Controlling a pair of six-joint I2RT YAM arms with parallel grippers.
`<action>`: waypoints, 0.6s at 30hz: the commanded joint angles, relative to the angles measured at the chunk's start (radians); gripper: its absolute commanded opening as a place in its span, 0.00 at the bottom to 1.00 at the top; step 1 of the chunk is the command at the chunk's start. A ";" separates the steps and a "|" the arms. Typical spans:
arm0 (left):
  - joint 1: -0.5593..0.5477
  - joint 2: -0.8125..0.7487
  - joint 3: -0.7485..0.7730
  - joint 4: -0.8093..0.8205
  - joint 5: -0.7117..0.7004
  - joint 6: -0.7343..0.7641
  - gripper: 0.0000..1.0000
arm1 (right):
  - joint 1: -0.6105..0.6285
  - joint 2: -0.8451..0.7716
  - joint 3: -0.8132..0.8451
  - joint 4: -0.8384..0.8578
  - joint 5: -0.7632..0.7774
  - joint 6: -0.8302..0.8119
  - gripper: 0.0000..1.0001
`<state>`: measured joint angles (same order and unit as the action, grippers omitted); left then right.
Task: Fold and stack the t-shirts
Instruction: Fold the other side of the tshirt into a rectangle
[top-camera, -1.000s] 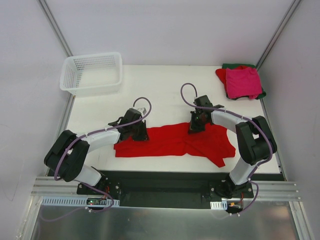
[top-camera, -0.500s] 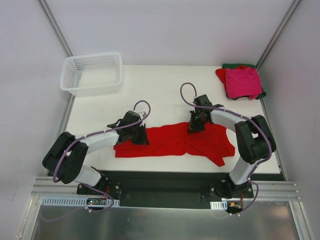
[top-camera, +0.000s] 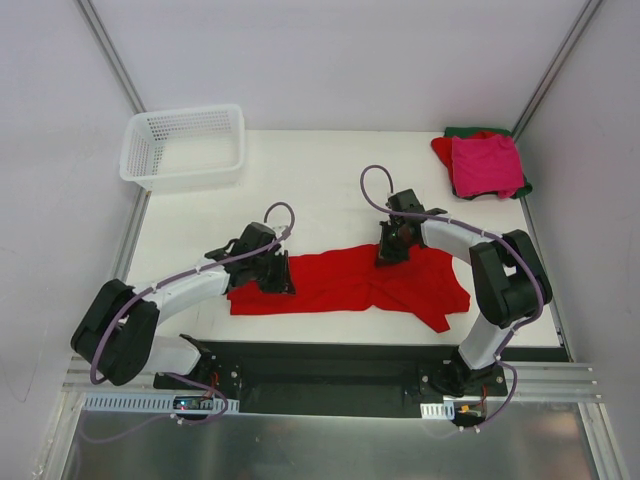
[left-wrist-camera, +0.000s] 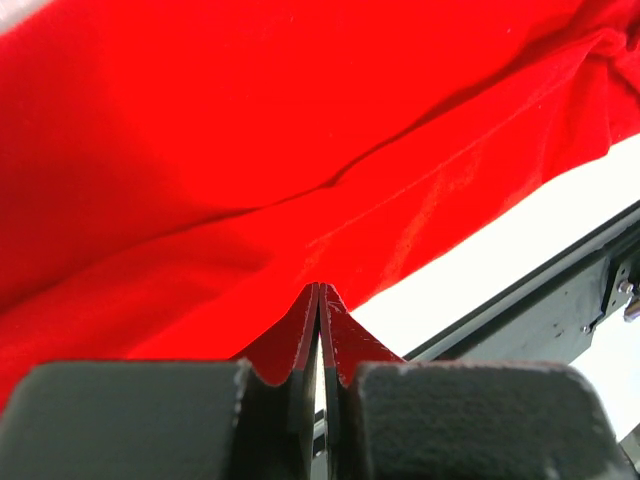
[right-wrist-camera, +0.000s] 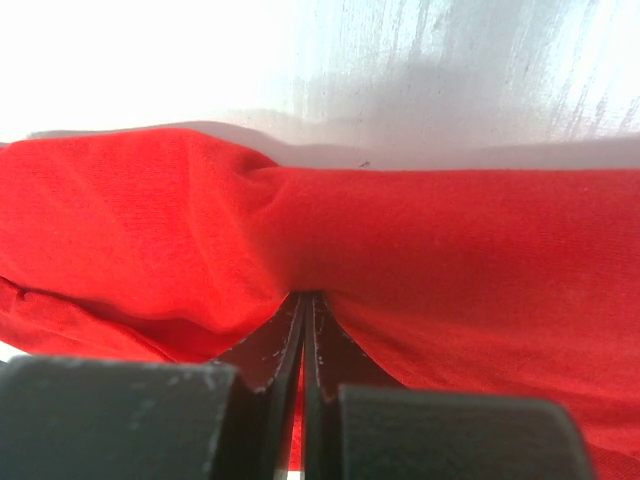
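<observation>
The red shirt (top-camera: 350, 283) lies in the near half of the table (top-camera: 320, 180), its near hem close to the front edge and its right sleeve well short of the right edge. Open white top stretches behind it, between the basket (top-camera: 185, 145) at the far left corner and the stack (top-camera: 485, 165) at the far right corner, pink on top, red and dark green beneath.

The shirt is bright red, folded into a creased band that is wider at the right. Its long axis runs left to right, along the front edge, and one sleeve points to the near right corner.

The left gripper (top-camera: 275, 275) is pinched tight on the band's left end. The right gripper (top-camera: 388, 252) is pinched on the far edge, right of the middle. In both wrist views the cloth puckers at the closed tips.
</observation>
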<state>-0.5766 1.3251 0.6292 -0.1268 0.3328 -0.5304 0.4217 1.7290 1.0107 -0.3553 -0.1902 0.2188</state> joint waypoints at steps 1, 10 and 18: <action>-0.006 -0.053 -0.017 -0.043 0.006 0.017 0.00 | 0.009 0.023 0.014 0.003 0.012 -0.006 0.01; -0.006 -0.069 0.018 -0.028 -0.113 0.046 0.00 | 0.011 0.023 0.012 0.004 0.006 -0.004 0.01; -0.006 0.057 0.023 0.059 -0.092 0.043 0.00 | 0.012 0.018 0.012 -0.001 0.012 -0.004 0.01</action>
<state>-0.5766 1.3369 0.6205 -0.1265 0.2508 -0.5072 0.4225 1.7290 1.0107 -0.3553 -0.1905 0.2188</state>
